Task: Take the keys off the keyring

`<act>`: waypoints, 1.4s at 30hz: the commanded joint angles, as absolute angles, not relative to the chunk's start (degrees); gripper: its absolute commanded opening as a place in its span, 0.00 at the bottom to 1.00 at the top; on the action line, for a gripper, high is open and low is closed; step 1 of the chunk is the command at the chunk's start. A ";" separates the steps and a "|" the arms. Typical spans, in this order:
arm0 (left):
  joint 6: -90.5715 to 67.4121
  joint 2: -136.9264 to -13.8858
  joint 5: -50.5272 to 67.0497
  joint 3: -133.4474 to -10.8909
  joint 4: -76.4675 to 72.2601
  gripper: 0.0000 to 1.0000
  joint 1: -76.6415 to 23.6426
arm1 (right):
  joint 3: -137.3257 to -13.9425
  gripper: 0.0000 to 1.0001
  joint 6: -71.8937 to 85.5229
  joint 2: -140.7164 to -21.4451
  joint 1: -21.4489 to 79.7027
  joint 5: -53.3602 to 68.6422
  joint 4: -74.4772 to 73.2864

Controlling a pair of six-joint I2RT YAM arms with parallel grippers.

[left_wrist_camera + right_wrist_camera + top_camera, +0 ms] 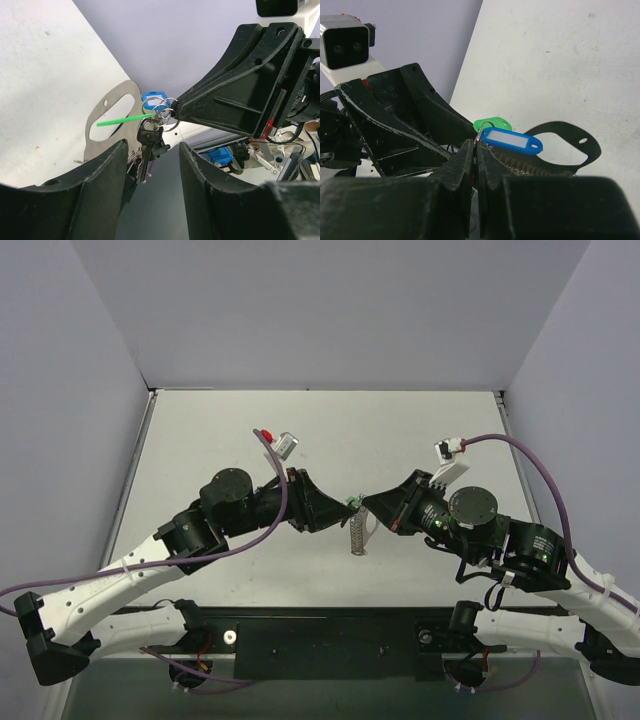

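The keyring hangs in the air between my two grippers. Its small wire rings (162, 112) carry a blue tag (512, 141), a green tag (492, 123), a flat silver oval loop (125, 89) and a silver chain (358, 538). A key (146, 150) with a dark square head hangs from the rings. My right gripper (479, 144) is shut on the wire ring beside the tags. My left gripper (152, 146) is open, and the key hangs between its fingertips, nearer the left finger. In the top view the left gripper (335, 512) and the right gripper (372, 504) nearly meet.
White tabletop (330, 430) lies under and beyond the grippers, with grey walls on three sides. A black base bar (330, 640) runs along the near edge. Purple cables loop off both arms.
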State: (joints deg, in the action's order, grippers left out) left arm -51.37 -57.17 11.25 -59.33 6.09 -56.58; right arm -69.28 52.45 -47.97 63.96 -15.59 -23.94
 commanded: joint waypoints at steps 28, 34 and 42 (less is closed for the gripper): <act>-52.03 -57.39 14.59 -61.00 -2.99 0.00 -56.87 | -67.06 0.00 51.77 -46.23 65.30 -14.94 -18.81; -51.33 -55.99 13.80 -61.17 -1.50 0.00 -56.95 | -67.94 0.00 50.80 -45.79 65.30 -14.24 -19.95; -50.63 -55.37 13.62 -61.52 -0.09 0.00 -56.87 | -68.29 0.33 49.75 -45.70 65.30 -12.22 -20.48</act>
